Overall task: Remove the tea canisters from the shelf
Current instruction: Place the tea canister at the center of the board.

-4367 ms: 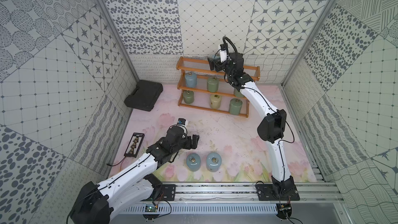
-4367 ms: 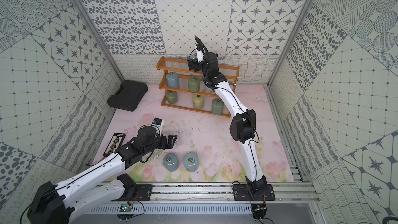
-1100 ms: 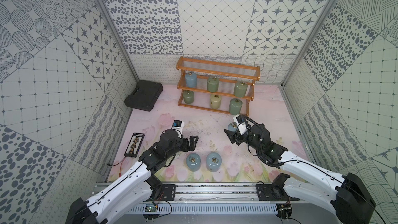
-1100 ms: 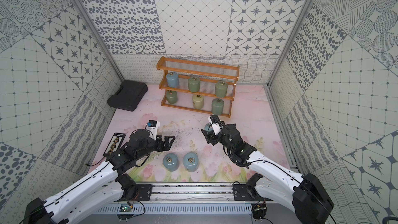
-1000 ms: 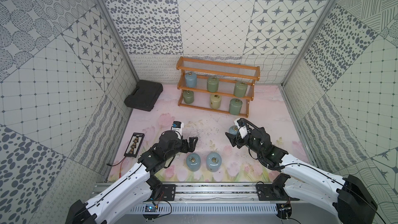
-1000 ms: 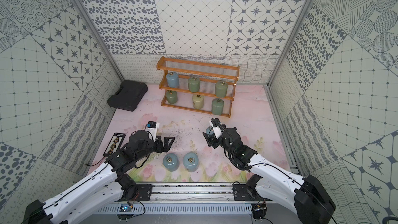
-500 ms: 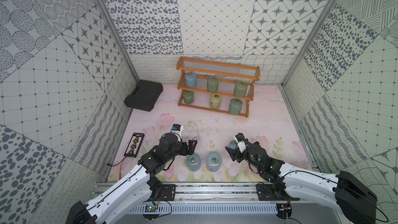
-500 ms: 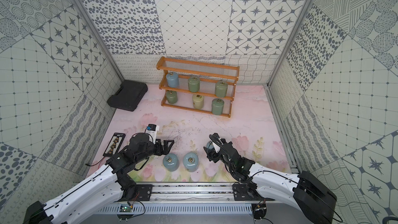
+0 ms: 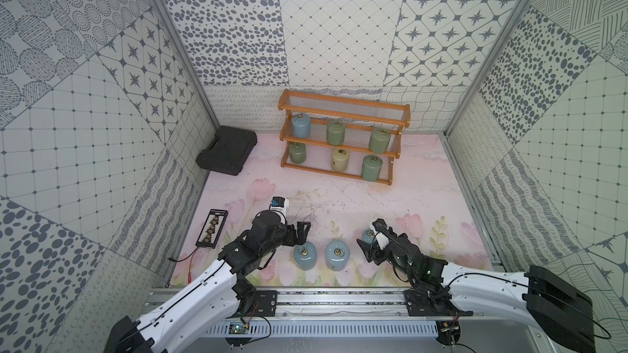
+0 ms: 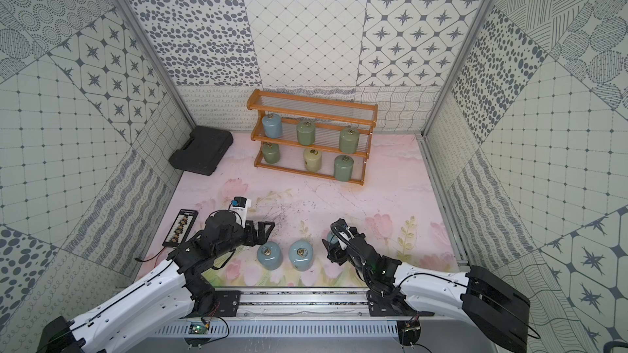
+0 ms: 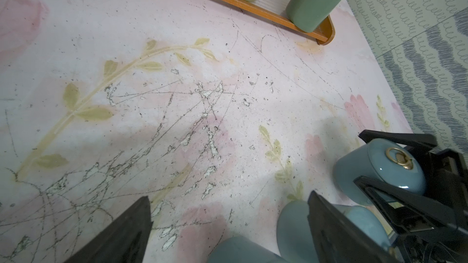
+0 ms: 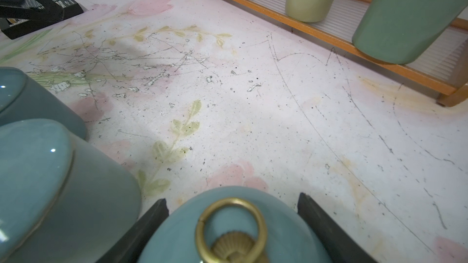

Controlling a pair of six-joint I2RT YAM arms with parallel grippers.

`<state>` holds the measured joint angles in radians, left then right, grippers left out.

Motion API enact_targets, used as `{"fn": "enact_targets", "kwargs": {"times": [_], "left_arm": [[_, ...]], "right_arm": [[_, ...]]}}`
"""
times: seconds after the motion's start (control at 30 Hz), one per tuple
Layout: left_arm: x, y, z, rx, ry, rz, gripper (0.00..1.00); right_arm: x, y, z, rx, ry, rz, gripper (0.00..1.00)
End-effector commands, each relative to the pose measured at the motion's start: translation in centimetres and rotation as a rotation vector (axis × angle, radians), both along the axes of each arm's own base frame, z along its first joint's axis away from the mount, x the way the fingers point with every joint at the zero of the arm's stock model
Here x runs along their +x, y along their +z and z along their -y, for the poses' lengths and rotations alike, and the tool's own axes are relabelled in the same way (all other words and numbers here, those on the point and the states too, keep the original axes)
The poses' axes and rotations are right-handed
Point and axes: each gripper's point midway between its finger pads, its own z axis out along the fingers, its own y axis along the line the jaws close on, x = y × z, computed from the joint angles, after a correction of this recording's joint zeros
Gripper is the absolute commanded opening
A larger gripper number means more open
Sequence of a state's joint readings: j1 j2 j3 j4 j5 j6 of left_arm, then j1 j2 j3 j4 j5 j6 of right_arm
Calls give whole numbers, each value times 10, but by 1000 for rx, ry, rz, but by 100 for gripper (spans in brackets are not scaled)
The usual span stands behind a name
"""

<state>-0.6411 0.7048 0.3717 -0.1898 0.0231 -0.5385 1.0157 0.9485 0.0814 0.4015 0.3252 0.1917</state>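
Observation:
The wooden shelf stands at the back wall. Several tea canisters stand on its two lower tiers: one pale blue, one cream, the others sage green. Two pale blue canisters stand on the mat near the front edge. Just right of them, low over the mat, my right gripper is shut on a third pale blue canister below its lid. My left gripper hangs open and holds nothing, just behind and left of the two standing canisters.
A black plastic case lies at the back left. A flat black holder of small parts sits by the left wall, with a red wire. Patterned walls close in three sides, and the arms' rail runs along the front.
My right arm has carried the pale blue canister toward the front edge and down, to just right of the two standing ones. My left arm has drawn back slightly, still open.

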Motion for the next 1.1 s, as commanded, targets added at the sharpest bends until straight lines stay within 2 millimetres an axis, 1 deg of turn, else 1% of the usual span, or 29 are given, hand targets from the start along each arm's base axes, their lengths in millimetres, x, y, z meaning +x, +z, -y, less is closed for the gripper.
{"fn": "enact_targets", "kwargs": {"times": [0.0,0.3,0.43,0.6,0.77,1.07], "left_arm": [[2,5,2,-25,4,12,100],[2,5,2,-31,5,6,100],[2,6,2,-32,6,11,100],[2,7,2,-33,5,11,100],[2,6,2,-33,7,9,100],[1,7,1,-30,11,6,100]], "right_arm": [[6,37,-10,150,-17,81,69],[-4,29,-15,144,16,62,70],[-9,19,-15,132,22,40,71],[-15,11,-12,130,11,21,74],[-16,6,-9,120,2,10,81],[-18,3,-7,122,-8,-1,85]]}}
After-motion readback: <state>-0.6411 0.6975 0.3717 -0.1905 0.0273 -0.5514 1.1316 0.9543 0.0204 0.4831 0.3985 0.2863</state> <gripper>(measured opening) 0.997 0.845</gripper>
